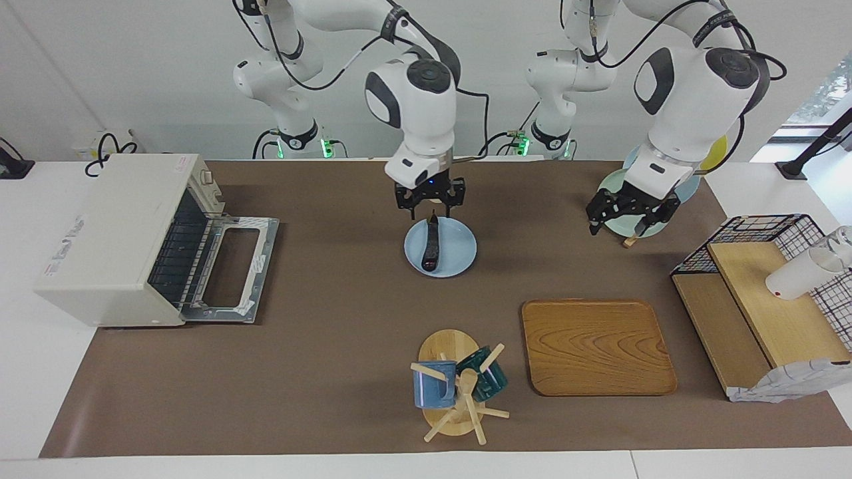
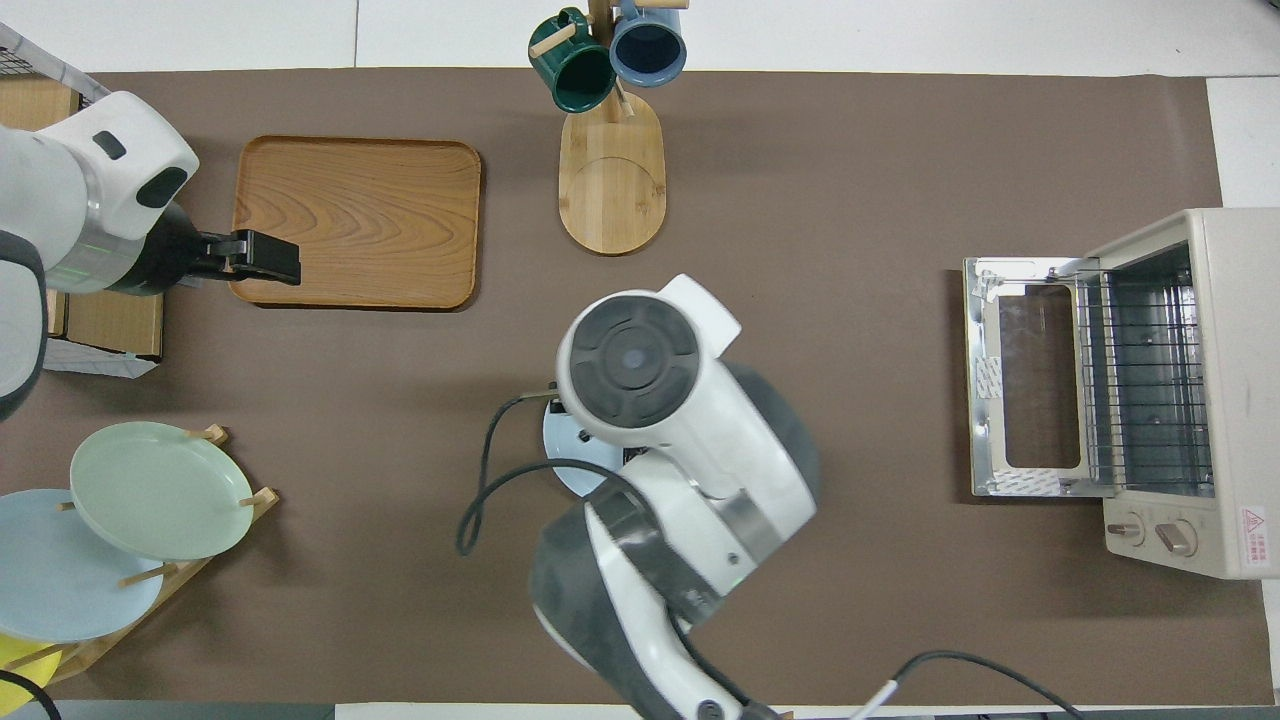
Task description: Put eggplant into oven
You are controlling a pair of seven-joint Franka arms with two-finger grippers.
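- The right arm's pincer [image 1: 430, 205] hangs over the stem end of the eggplant [image 1: 430, 245], its fingers spread wide and holding nothing.
- The eggplant lies lengthwise on a pale blue plate [image 1: 459, 249] at the middle of the bench [image 1: 346, 346], well apart from the oven [image 1: 106, 239].
- The oven stands at the right arm's end of the bench, its door [image 1: 229, 269] dropped flat and the wire rack open to view.
- The left arm's pincer [image 1: 626, 211] waits, fingers spread and empty, over the bench beside the rack of plates [image 1: 636, 199].
- Likely step: the pick. A sound grip would come straight down with the fingers set across the slender body near its middle, not on the thin stem.
- The glossy skin may slip, and a grip off the middle could let the long body tip and swing.
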